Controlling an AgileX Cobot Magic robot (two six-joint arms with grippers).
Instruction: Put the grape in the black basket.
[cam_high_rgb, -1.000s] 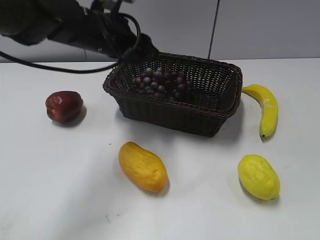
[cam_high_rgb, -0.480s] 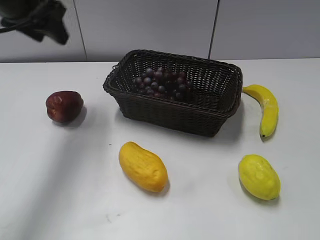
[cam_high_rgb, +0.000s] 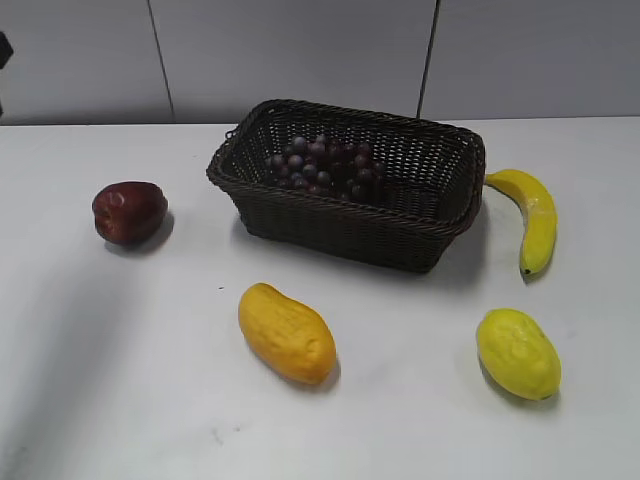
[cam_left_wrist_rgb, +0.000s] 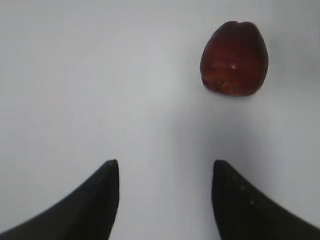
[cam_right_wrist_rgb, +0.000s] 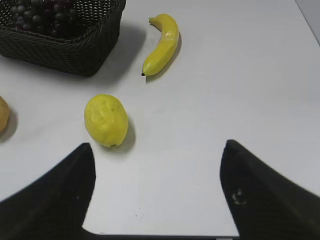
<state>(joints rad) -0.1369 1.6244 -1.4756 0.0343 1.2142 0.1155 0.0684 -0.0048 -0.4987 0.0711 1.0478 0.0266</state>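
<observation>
**Grape in the basket; we clear both arms**

The grape (cam_high_rgb: 322, 163) lies inside the basket (cam_high_rgb: 340, 232), toward its back-left part, resting on the woven floor with nothing holding it. From how things lie, we judge the placing done, and what is left is to park the arms cleanly.

Our left gripper (cam_left_wrist_rgb: 165, 167) hangs above bare worktop (cam_high_rgb: 130, 350) with its jaws apart and nothing between them. The apple (cam_left_wrist_rgb: 234, 58) sits ahead and to the right of it, well apart. Our right gripper (cam_right_wrist_rgb: 157, 150) also has its jaws apart and empty, over bare worktop. The lemon (cam_right_wrist_rgb: 105, 120) is near its left finger, and the banana (cam_right_wrist_rgb: 162, 43) lies farther off beside the basket corner.

In the exterior view neither gripper shows over the fruit; only a dark sliver sits at the far left edge, and we cannot tell what it is.

To finish well, we would:

- keep both sets of jaws apart, so nothing is picked up by accident;
- hold the left arm high and away from the apple, which looks round enough to roll if nudged;
- move the right arm back without sweeping low past the lemon;
- leave the basket untouched, since a knock on its rim could shift it and the mango (cam_high_rgb: 287, 333) in front.
</observation>
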